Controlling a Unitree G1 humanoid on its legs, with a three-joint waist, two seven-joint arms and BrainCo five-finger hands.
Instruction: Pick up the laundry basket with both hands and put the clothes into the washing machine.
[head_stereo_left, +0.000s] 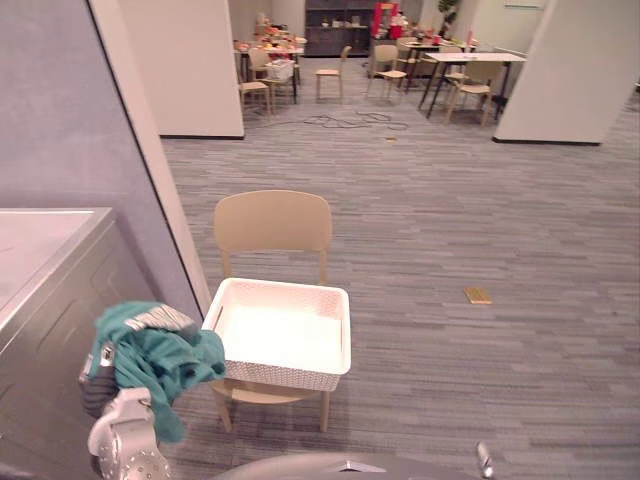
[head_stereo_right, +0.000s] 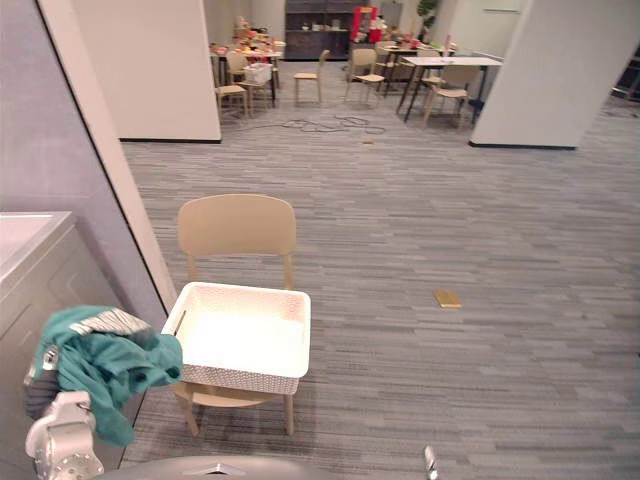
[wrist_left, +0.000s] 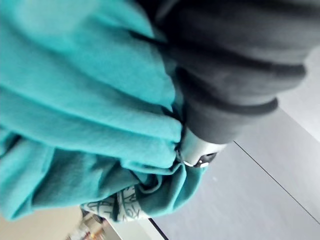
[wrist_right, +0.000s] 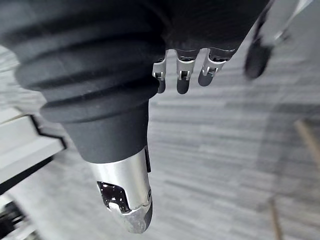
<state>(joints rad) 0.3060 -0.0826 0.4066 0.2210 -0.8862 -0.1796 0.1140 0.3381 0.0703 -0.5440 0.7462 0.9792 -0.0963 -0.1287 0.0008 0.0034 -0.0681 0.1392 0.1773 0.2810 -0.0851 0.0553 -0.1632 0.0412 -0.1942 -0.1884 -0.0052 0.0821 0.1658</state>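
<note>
Left hand (wrist_left: 199, 149): raised at the near left and buried in a teal shirt (head_stereo_left: 150, 355). The cloth is bunched against it and rides on it, and the hand is clenched on it.
Shirt: the task's thing, up in the air on that hand and out of the basket. It sits as a loose heap, with one tail hanging straight down past the wrist.
Washer (head_stereo_left: 40, 250): straight to the left of the shirt, very near. Its pale top lies about level with the bundle and its grey side is behind the hand. Its opening is hidden from where I stand.
Way to go: by my reckoning the coming move is a turn to the left with the shirt kept low beside the washer, so the left arm is the one placed for it.
Basket (head_stereo_left: 285, 375): just right of the shirt, on the seat of a chair (head_stereo_left: 272, 220), with its long side running left to right. It looks empty. The shirt's edge overlaps its left rim from here, and I cannot tell whether they touch.
Right hand (wrist_right: 125, 197): low at the near right, hanging slack over the floor (head_stereo_left: 450, 250) with nothing in it, and well apart from the basket and washer.
</note>
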